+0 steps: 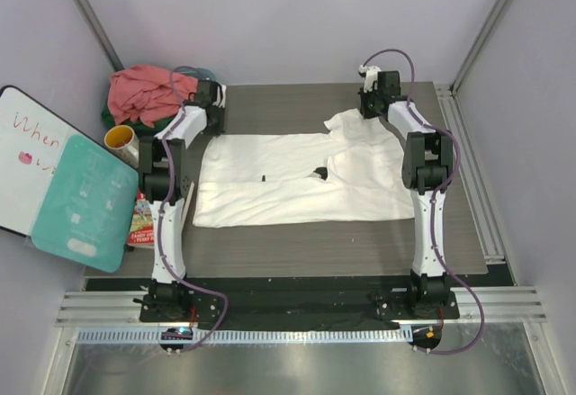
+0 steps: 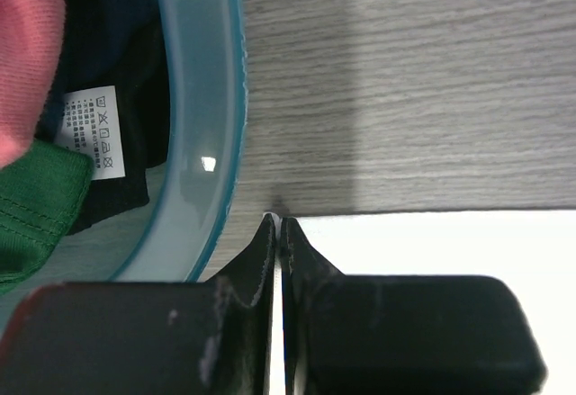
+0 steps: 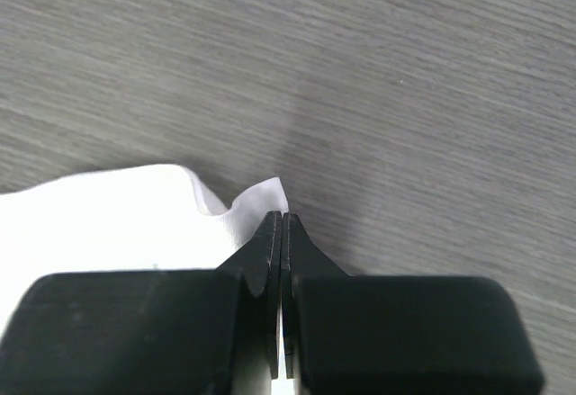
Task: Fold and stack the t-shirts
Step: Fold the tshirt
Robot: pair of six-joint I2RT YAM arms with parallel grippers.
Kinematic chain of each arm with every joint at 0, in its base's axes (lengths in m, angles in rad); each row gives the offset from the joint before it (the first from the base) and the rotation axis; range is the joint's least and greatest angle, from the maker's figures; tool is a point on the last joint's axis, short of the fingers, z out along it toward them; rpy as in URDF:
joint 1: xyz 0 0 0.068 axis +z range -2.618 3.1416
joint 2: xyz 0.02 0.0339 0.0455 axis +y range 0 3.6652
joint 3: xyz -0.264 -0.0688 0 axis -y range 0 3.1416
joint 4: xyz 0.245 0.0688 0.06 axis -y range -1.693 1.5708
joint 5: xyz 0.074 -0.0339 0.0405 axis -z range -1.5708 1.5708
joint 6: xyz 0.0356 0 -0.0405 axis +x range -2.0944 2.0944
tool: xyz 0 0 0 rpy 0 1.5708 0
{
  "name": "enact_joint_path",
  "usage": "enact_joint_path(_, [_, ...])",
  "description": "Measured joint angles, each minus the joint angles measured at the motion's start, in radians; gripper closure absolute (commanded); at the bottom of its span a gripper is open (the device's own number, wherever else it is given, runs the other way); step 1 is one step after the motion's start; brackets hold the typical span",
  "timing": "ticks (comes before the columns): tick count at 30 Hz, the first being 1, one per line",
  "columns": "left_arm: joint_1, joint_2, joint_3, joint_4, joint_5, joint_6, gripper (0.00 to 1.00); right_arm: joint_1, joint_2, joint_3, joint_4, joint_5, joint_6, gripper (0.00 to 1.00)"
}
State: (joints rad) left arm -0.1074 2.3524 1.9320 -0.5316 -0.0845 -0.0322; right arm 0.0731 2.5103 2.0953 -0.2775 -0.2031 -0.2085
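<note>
Across the table (image 1: 270, 246) lies the white t-shirt (image 1: 288, 188), its far edge pinched by the left gripper (image 2: 277, 224) and right gripper (image 3: 279, 219), jaws pressed together. Lifting both evenly should keep the fold square.

Teal basin (image 2: 193, 98), whiteboard (image 1: 22, 157), yellow cup (image 1: 120, 137), perhaps a snack packet (image 1: 141, 219).

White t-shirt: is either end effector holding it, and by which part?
Both hold it. The left end effector pinches the white t-shirt at its far left corner; the right end effector pinches the edge of its far sleeve.
</note>
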Motion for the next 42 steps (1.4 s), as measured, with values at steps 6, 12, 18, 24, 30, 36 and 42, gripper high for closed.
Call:
enact_joint_path(6, [0.01,-0.078,-0.079,0.011,0.01,0.042,1.0,0.002,-0.057,-0.041,-0.034,0.0,-0.051,0.99])
enact_joint_path(12, [0.018,-0.229,-0.178,0.029,0.028,0.083,1.0,0.002,-0.174,-0.104,-0.05,-0.002,-0.114,0.99])
enact_joint_path(18, [0.018,-0.326,-0.233,0.046,0.072,0.125,1.0,0.002,-0.3,-0.164,-0.053,-0.023,-0.146,0.99])
enact_joint_path(24, [0.018,-0.364,-0.278,0.037,0.153,0.209,1.0,0.002,-0.402,-0.217,-0.119,-0.083,-0.206,0.99])
enact_joint_path(30, [0.018,-0.443,-0.385,0.008,0.197,0.314,1.0,0.002,-0.541,-0.318,-0.269,-0.159,-0.322,0.99])
enact_joint_path(36, [0.018,-0.552,-0.489,-0.005,0.209,0.4,1.0,-0.005,-0.71,-0.46,-0.386,-0.171,-0.46,0.99])
enact_joint_path(42, [0.018,-0.602,-0.54,-0.019,0.217,0.47,1.0,-0.017,-0.814,-0.563,-0.482,-0.172,-0.598,0.99])
